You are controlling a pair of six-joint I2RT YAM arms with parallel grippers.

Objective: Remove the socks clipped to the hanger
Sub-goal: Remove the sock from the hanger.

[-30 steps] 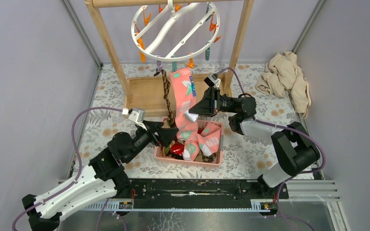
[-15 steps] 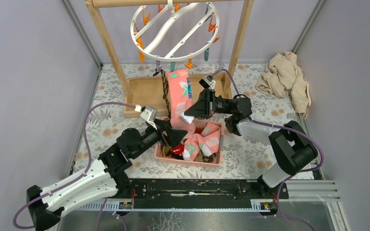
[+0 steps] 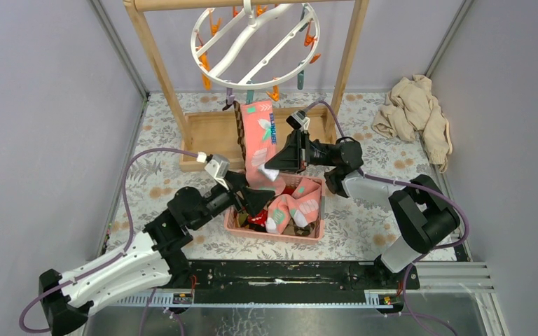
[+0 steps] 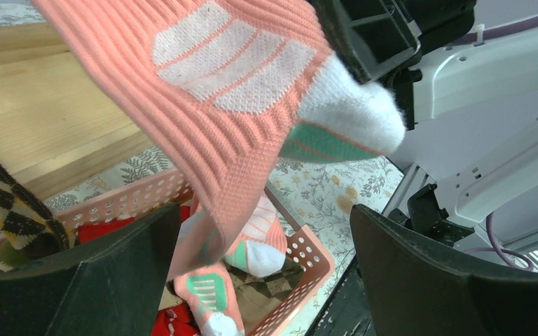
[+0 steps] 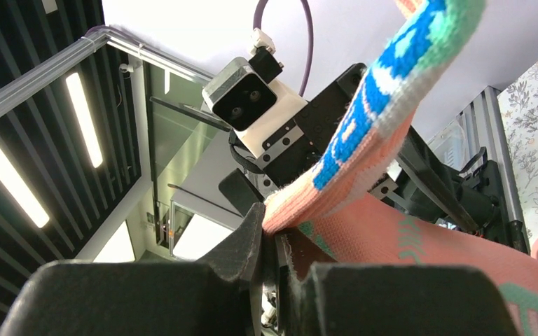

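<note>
Pink plastic, the basket (image 3: 273,236) sits nearest the arm bases and already holds a tumble of socks: at least two pink ones (image 3: 299,206), something red (image 3: 257,217) and some brown argyle, so most of the job looks done. Over the basket's left rim the left gripper (image 3: 251,198) has its jaws spread wide with a fold of pink sock between them; its wrist view looks up past both fingers at the hanging sock. Just beyond, the right gripper (image 3: 274,168) is pinched nearly closed on the lower, white-toed end of a long pink sock (image 3: 258,136), drawing it sideways and taut. That sock's teal cuff appears to be still caught in a clip at the near edge of the hanger (image 3: 238,45), and a brown argyle sock (image 3: 240,136) dangles right beside it from the neighbouring clip. These two seem to be all that is left, since the other clips (image 3: 275,93) round the white ring hang bare as far as can be seen. Behind stand the wooden tray (image 3: 207,136) and the rack post (image 3: 157,63), with a beige cloth heap (image 3: 417,112) off at the far right, well apart from the work.
</note>
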